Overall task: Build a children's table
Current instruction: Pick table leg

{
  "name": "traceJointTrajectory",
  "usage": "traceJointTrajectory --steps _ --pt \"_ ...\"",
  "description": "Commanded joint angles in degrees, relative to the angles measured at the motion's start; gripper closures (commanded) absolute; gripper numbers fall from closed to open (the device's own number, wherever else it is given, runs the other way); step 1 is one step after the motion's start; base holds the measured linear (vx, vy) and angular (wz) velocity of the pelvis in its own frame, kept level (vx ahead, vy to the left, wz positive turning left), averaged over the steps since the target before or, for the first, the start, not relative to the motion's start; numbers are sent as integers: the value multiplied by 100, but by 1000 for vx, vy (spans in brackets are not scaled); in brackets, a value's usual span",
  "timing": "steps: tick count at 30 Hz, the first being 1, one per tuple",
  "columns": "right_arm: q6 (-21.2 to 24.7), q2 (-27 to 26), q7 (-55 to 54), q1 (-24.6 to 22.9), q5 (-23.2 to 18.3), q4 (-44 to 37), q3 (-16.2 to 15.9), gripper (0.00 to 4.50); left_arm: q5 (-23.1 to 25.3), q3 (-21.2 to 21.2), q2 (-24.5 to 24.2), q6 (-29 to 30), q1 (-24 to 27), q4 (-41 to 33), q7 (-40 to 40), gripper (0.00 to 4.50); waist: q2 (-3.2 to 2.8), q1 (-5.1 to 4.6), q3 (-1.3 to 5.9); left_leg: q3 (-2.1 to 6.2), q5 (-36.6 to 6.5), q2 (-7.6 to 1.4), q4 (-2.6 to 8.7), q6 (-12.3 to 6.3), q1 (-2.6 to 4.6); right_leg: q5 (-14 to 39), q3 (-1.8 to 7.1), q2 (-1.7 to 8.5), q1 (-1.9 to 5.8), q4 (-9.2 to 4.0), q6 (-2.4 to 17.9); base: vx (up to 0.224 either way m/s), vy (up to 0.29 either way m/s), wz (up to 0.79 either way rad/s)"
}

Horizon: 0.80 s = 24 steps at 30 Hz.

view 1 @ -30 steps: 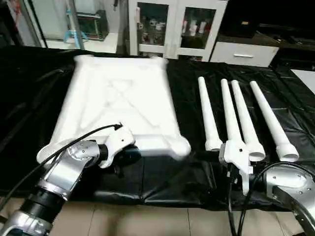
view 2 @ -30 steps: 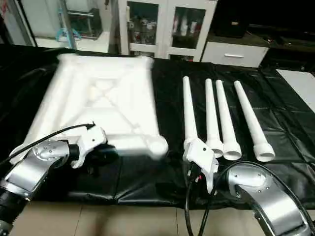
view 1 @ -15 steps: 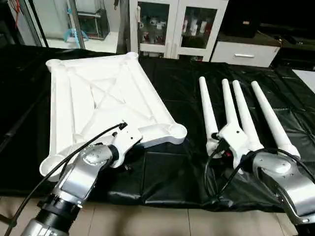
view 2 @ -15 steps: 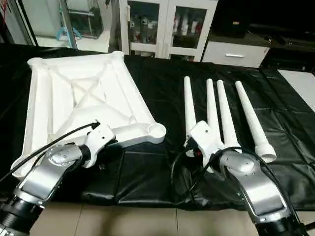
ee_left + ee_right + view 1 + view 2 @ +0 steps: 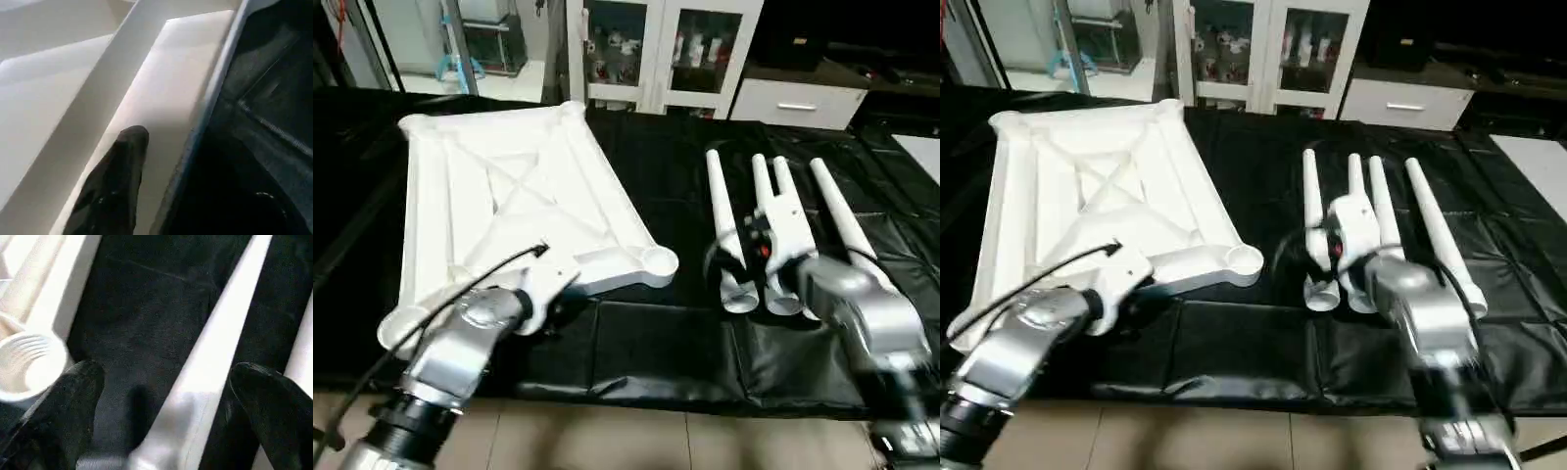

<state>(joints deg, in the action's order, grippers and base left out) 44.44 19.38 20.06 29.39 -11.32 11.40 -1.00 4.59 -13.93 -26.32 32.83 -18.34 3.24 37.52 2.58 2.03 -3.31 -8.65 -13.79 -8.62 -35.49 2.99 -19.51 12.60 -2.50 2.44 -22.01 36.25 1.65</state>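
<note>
**Claws at tabletop edge and over the legs**

Right claw (image 5: 161, 396) stands spread wide, its two black fingers (image 5: 63, 406) on either side of one white tapered leg (image 5: 215, 352) without touching it. Left claw (image 5: 146, 161) sits at the near long edge of the white tabletop (image 5: 509, 196); one black finger (image 5: 120, 176) rests on the ribbed underside, and this claw is partly open, though I cannot tell whether it is opening, closing or still. That tabletop lies upside down on the black-covered counter (image 5: 666, 343), left of four legs (image 5: 720, 230) lying side by side, wide ends toward the robot. A round corner socket (image 5: 658, 260) faces up near the legs. Glass-door cabinets (image 5: 656, 49) stand behind the counter.
</note>
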Motion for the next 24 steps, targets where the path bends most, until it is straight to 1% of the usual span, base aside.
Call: traceJointTrajectory --steps 1,2,3,4,5,6,7,8,9,10,11,13,14,15,16,17,18,19,22,23,24 --pt "12 -62 -155 355 109 497 58 0 -93 181 -127 -103 -108 -125 140 188 -18 11 336 120 195 -409 447 -270 -16 -142 329 626 296 -338 1623 0 0 0" --pt "6 -119 -184 544 117 762 50 0 -146 207 -183 -250 -142 -143 232 188 -5 20 333 97 139 -422 439 -229 5 -86 331 621 275 -355 1609 0 0 0" --pt "37 -163 -195 696 120 980 40 0 -206 223 -229 -448 -162 -167 341 175 -14 24 321 111 96 -420 447 -218 -11 -20 332 631 277 -355 1613 0 0 0" --pt "100 -222 -244 897 111 1288 65 0 -315 229 -284 -642 -163 -246 520 166 -19 33 330 107 74 -427 450 -173 1 13 333 645 273 -348 1611 0 0 0" --pt "122 -268 -309 1128 134 1666 71 0 -451 228 -352 -805 -150 -373 749 162 5 27 329 98 132 -427 453 -154 -1 -73 329 627 273 -334 1605 0 0 0" --pt "124 -279 -327 1190 140 1768 73 0 -484 228 -367 -837 -147 -406 806 155 -14 31 331 102 166 -431 455 -133 6 -116 323 629 269 -320 1617 0 0 0" --pt "105 -305 -484 1396 185 2206 129 0 -444 141 -451 -901 -146 -572 907 155 -14 35 334 95 232 -428 452 -129 -1 -220 321 620 276 -313 1609 0 0 0" --pt "98 -328 -563 1486 202 2404 174 0 -433 103 -477 -930 -147 -657 945 145 5 45 350 90 398 -432 444 -143 15 -401 315 621 264 -279 1631 0 0 0" --pt "96 -342 -601 1529 211 2500 201 0 -433 87 -487 -943 -148 -701 965 134 0 64 364 67 596 -415 422 -175 12 -651 317 610 267 -261 1633 0 0 0" --pt "128 -351 -630 1556 206 2572 237 0 -467 87 -478 -941 -140 -765 989 127 41 85 376 55 831 -407 406 -244 -1 -943 318 599 282 -234 1630 0 0 0" --pt "79 -344 -724 1617 270 2769 248 0 -587 95 -466 -890 -125 -920 1080 127 37 117 388 53 973 -403 397 -302 -5 -1093 318 611 284 -209 1630 0 0 0" --pt "26 -333 -799 1671 335 2952 244 0 -694 95 -463 -851 -108 -1059 1167 127 40 133 394 47 1018 -403 393 -318 -5 -1126 311 610 279 -206 1642 0 0 0" --pt "-54 -314 -876 1741 430 3229 206 0 -846 54 -515 -806 -60 -1276 1341 127 54 135 380 42 912 -404 401 -306 -22 -1030 315 613 282 -212 1658 0 0 0" --pt "-67 -312 -884 1754 439 3281 202 0 -876 44 -530 -792 -49 -1316 1382 127 51 137 379 41 846 -409 406 -283 -14 -958 314 619 278 -217 1663 0 0 0" --pt "-90 -306 -883 1814 454 3522 185 0 -1024 -6 -619 -710 15 -1497 1600 127 47 132 374 34 704 -418 406 -222 -5 -820 316 625 266 -222 1673 0 0 0" --pt "-92 -305 -883 1826 452 3583 183 0 -1063 -21 -648 -685 35 -1547 1663 127 58 133 355 23 573 -411 418 -175 -12 -687 319 604 268 -244 1643 0 0 0" --pt "-109 -306 -888 1845 450 3641 183 0 -1070 -28 -663 -688 46 -1568 1687 127 61 128 352 20 523 -413 420 -156 -8 -655 323 601 268 -247 1633 0 0 0" --pt "-129 -311 -889 1889 427 3799 201 17 -1073 -53 -703 -701 74 -1632 1742 123 49 126 354 24 498 -411 418 -138 -13 -643 325 602 273 -243 1626 0 0 0" --pt "-126 -338 -890 1910 386 3991 281 37 -1136 -72 -723 -582 90 -1762 1818 123 73 122 362 22 448 -404 410 -97 -40 -657 343 608 298 -236 1606 0 0 0" --pt "-130 -352 -889 1917 367 4035 337 46 -1155 -69 -720 -544 75 -1794 1818 123 59 129 347 18 366 -411 416 -82 -38 -584 346 603 282 -249 1587 0 0 0" --pt "-148 -364 -897 1940 357 4093 388 46 -1171 -62 -720 -512 59 -1813 1817 123 66 130 341 16 247 -410 419 -52 -40 -442 348 600 281 -261 1572 0 0 0"
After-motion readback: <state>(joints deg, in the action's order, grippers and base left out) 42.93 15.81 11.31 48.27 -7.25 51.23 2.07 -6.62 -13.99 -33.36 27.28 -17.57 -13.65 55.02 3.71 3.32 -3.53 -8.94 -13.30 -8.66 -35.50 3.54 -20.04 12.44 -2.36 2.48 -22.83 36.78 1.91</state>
